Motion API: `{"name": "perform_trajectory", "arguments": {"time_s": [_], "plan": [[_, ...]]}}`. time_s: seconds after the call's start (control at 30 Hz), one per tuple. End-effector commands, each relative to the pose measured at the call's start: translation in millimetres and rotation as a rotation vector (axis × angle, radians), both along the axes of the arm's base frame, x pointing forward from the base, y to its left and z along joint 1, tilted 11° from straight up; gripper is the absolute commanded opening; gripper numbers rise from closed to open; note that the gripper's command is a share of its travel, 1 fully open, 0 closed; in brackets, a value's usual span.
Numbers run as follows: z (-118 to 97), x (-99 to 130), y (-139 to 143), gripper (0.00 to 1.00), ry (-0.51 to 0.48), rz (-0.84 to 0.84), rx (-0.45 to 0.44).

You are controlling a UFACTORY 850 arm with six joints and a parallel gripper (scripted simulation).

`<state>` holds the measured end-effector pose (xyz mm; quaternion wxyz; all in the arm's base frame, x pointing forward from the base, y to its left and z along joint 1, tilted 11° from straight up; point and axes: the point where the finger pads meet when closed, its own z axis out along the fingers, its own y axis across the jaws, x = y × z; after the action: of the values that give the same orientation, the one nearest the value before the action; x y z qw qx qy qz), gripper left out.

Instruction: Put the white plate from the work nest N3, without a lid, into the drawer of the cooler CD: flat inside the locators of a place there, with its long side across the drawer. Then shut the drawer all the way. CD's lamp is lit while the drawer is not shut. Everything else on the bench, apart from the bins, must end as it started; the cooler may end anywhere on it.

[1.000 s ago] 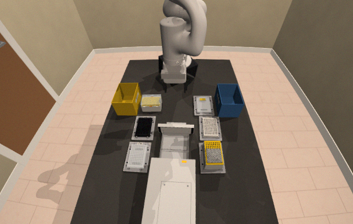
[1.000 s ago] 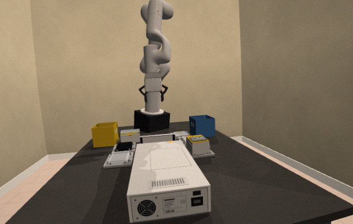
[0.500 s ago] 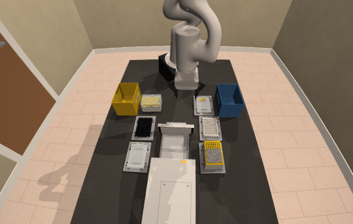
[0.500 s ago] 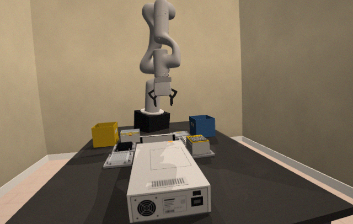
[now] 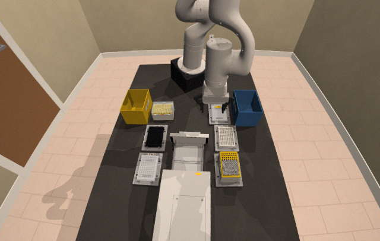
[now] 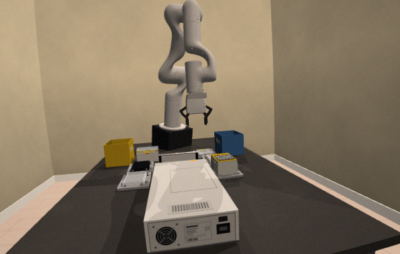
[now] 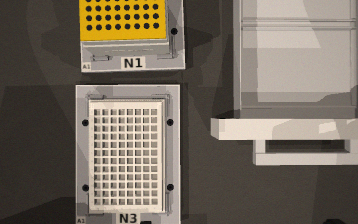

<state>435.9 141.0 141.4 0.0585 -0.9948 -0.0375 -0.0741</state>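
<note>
The white plate [image 5: 226, 136] [image 7: 126, 152], an open grid of wells with no lid, lies flat in nest N3 [image 7: 175, 155] on the right of the bench. The cooler CD [image 5: 185, 194] [image 6: 189, 189] stands at the front middle with its drawer [image 5: 187, 152] [image 7: 297, 50] pulled out and empty. Its orange lamp [image 5: 198, 173] is lit. My gripper [image 5: 214, 108] [image 6: 195, 121] is open and empty. It hangs high above the bench, over the nest just behind N3, pointing straight down.
A yellow tip box [image 5: 230, 164] [image 7: 122, 20] sits in nest N1, in front of N3. A blue bin [image 5: 247, 107] [image 6: 228, 142] stands right of the gripper and a yellow bin [image 5: 136, 106] at the left. A black plate [image 5: 154, 136] and a lidded plate [image 5: 147, 167] lie left of the drawer.
</note>
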Motion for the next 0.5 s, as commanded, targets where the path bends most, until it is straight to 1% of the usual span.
{"name": "perform_trajectory", "arguments": {"time_s": [0.0,0.07,0.47], "plan": [[-6.0,5.3,18.9,1.0,0.0,-0.001,-0.004],[-6.0,5.3,18.9,1.0,0.0,-0.001,-0.004],[-24.6,17.1,74.8,1.0,0.0,-0.001,-0.004]]}}
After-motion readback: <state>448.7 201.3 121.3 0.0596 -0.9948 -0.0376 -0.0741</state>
